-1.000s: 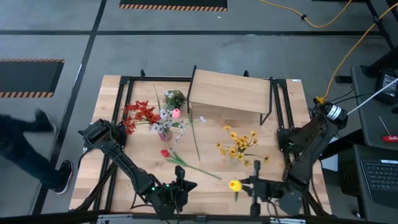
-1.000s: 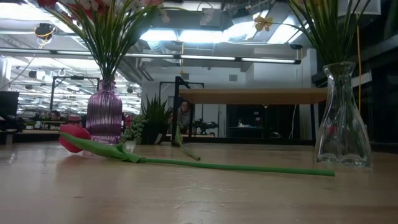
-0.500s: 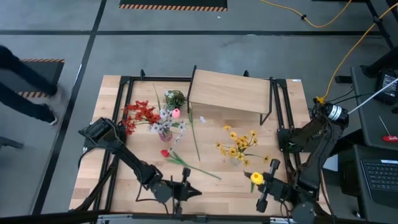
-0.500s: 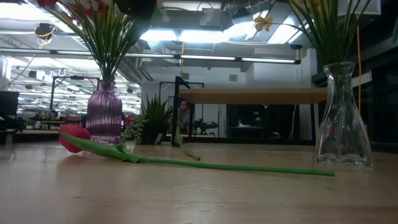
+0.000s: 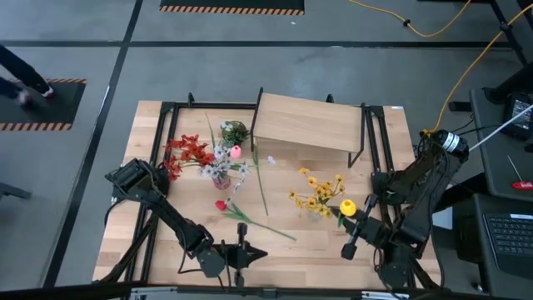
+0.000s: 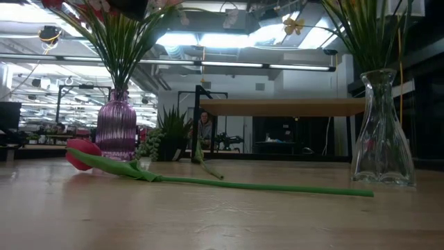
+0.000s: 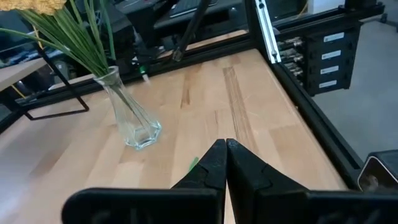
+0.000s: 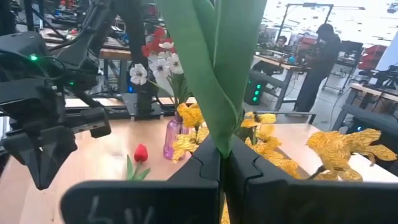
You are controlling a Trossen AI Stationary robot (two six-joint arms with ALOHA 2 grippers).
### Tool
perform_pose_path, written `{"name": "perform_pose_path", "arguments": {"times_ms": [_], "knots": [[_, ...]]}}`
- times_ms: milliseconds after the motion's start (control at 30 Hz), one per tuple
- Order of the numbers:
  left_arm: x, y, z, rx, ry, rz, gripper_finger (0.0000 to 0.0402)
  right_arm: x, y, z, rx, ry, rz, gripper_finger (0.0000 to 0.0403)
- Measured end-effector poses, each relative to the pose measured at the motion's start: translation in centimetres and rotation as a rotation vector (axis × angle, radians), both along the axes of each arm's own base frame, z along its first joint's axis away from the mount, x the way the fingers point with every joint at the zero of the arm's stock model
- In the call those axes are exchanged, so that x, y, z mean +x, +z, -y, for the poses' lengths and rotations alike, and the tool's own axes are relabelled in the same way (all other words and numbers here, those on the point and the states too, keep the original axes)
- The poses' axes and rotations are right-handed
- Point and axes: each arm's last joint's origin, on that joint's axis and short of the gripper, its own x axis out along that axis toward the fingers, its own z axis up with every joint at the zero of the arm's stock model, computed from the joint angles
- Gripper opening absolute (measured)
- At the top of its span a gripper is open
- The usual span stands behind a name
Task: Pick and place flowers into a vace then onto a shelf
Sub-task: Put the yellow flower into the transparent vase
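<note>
- Roughly, we count two vases: a purple vase (image 6: 116, 123) and a clear vase (image 6: 381, 132), both holding flowers; one shelf (image 5: 308, 125).
- One red tulip (image 5: 221, 204) lies flat on the table (image 5: 141, 137).
- Right gripper (image 5: 352, 229), near the clear vase, clenches a yellow tulip (image 5: 347, 207).
- Left gripper (image 5: 241, 255) sits low at the front edge, clenched, empty.

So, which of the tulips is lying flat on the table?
The red tulip, whose stem runs along the wood between the two vases. The yellow tulip is off the table, held in the right end effector.
</note>
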Motion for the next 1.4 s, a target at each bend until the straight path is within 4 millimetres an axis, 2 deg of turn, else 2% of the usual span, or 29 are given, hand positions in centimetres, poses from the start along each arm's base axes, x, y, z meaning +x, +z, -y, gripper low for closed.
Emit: {"name": "perform_pose_path", "arguments": {"times_ms": [800, 1033, 1400], "knots": [[0.2, 0.0, -0.3, 0.018, 0.004, -0.002, 0.0003, 1.9, -0.3, 1.5, 0.063, -0.062, -0.007, 0.0000], [0.2, 0.0, -0.2, 0.019, 0.002, -0.002, 0.0002, 1.2, -3.8, 2.5, 0.089, -0.079, 0.020, 0.0000], [0.3, 0.0, -0.3, 0.019, 0.005, -0.002, 0.0004, 0.6, -6.4, 3.2, 0.127, -0.074, 0.025, 0.0000]]}}
